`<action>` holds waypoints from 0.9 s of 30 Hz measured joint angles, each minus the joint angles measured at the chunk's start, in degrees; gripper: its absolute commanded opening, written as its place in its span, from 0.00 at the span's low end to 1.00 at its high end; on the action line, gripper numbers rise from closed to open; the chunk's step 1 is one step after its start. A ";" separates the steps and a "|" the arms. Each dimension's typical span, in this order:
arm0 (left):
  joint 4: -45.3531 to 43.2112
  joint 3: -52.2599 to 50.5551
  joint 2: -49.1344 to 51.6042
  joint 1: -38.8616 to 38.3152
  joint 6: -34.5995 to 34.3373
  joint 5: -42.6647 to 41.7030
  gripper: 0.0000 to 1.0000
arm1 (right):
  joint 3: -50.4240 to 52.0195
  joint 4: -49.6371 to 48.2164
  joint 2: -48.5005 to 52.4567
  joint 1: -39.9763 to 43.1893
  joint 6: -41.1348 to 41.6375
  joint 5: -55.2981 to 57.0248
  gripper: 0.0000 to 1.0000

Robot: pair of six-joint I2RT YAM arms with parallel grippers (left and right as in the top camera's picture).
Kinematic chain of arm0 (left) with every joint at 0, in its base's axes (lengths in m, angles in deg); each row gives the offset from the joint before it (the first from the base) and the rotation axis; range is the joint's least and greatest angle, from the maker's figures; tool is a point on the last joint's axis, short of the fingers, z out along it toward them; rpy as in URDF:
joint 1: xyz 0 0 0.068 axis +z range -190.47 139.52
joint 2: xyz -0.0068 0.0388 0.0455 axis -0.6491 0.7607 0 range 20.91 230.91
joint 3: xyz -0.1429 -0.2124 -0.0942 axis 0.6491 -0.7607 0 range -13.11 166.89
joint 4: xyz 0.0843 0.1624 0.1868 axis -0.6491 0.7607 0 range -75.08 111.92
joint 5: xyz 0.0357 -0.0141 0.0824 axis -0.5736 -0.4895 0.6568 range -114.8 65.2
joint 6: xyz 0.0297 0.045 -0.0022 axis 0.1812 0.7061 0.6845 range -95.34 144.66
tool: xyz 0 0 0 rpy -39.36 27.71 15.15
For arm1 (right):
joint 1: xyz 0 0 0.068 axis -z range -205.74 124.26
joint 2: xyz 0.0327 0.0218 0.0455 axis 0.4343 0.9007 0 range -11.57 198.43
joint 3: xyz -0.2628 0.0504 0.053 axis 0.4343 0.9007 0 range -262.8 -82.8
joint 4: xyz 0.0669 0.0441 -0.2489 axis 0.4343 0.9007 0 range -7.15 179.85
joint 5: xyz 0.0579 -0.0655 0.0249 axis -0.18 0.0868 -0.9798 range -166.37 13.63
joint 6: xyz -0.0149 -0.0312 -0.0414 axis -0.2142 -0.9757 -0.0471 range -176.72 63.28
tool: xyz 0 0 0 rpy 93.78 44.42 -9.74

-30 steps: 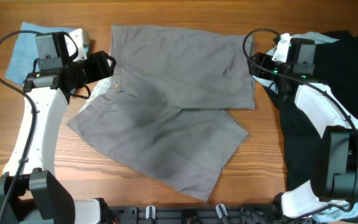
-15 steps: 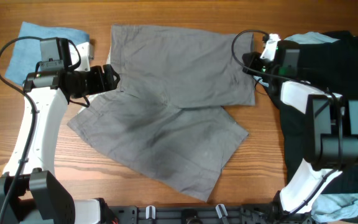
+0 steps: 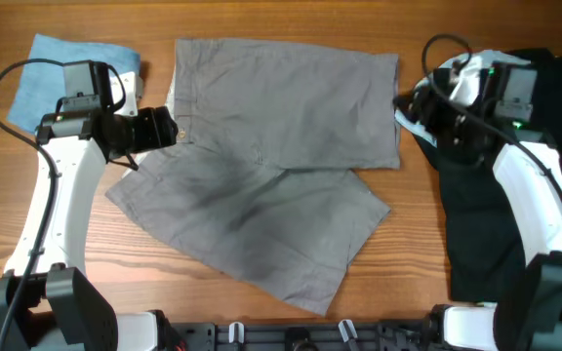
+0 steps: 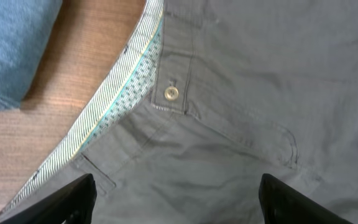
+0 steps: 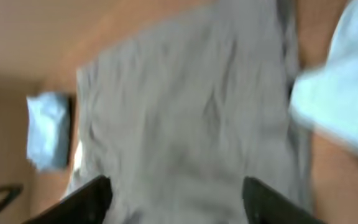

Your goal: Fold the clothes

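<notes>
Wood-grain table (image 3: 418, 234) carries the grey-khaki shorts (image 3: 281, 146) spread across its middle, one leg flat along the far side and the other angled toward the near edge. The left jaws stand wide open just above the waistband at the shorts' left end, over cloth near the button (image 4: 171, 93) and the striped lining (image 4: 114, 109), gripping nothing. A bright blue garment (image 3: 61, 63) lies at the far left corner, apart from the shorts. The right jaws hover at the shorts' right hem, spread open and empty, though that wrist view is blurred. A black garment (image 3: 476, 224) covers the table's right side, with a pale blue garment (image 5: 344, 81) just beside the right jaws.
</notes>
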 measured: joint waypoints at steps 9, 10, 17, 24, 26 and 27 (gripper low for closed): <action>-0.92 0.00 0.00 0.00 -0.02 0.39 0.88 | 10.43 16.09 1.95 -8.55 -0.79 14.84 0.64; -1.27 0.00 0.00 0.00 -0.02 0.37 0.88 | 11.91 15.17 1.97 -9.05 -0.87 15.30 0.88; -2.56 0.00 0.00 0.00 -0.02 0.42 0.89 | 20.79 3.06 1.90 -9.70 -0.13 15.45 0.05; -2.82 0.00 0.00 0.00 -0.02 0.46 0.98 | 18.95 -25.53 2.47 -3.45 0.87 24.22 0.66; -1.95 0.00 0.00 0.04 -0.02 0.42 0.98 | 18.14 -30.86 2.47 -2.71 -0.20 24.15 0.86; -0.61 0.02 0.00 0.13 -0.02 0.39 0.96 | 18.10 -30.14 2.29 -2.73 -0.83 23.39 0.89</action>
